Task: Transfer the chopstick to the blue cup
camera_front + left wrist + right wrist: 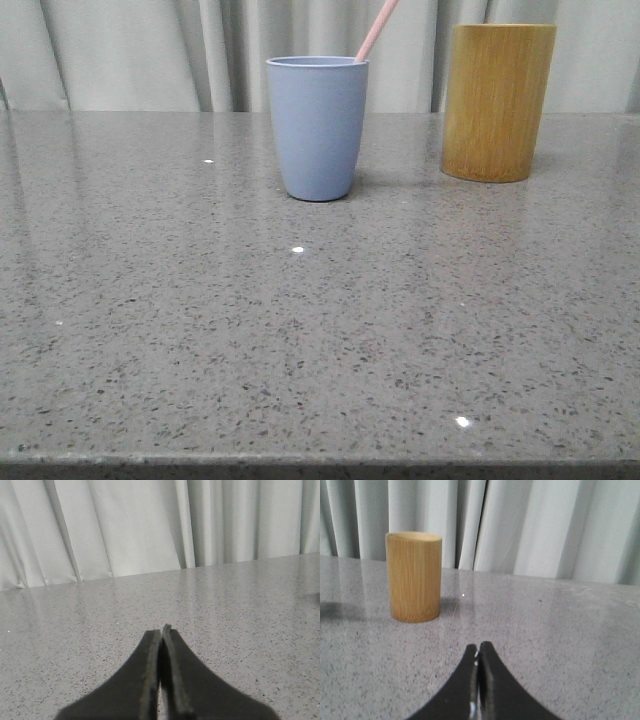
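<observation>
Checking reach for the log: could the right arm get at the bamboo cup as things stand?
Probably yes. In its wrist view the bamboo cup stands upright ahead of the right gripper, with only bare table between. The jaws are shut, so they would need to open first.

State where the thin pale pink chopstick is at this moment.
In the front view, the thin pale pink chopstick stands tilted in the matte greyish-blue plastic cup, its top leaning right, with the yellow-brown bamboo cylinder cup on the right.
</observation>
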You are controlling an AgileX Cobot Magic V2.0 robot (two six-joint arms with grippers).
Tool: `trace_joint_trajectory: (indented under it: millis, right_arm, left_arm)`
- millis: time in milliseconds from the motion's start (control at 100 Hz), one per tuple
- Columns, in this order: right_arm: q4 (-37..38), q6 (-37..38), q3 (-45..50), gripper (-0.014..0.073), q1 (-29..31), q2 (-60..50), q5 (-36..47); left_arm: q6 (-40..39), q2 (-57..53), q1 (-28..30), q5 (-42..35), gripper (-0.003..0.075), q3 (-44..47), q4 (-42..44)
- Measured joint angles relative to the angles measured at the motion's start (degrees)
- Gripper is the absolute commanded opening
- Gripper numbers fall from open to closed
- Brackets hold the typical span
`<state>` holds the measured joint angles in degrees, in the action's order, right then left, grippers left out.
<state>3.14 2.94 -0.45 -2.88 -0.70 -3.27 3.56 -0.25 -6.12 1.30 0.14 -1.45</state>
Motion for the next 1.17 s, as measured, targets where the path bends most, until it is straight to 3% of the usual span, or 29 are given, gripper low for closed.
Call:
trace_joint_trajectory:
  millis: [1170]
  right_arm:
    - [-0.12,-0.22,2.10,-0.0122,0.00,0.00,0.59]
  left_arm:
    - [-0.07,0.00,0.00,0.00,-0.0019,0.00,0.00]
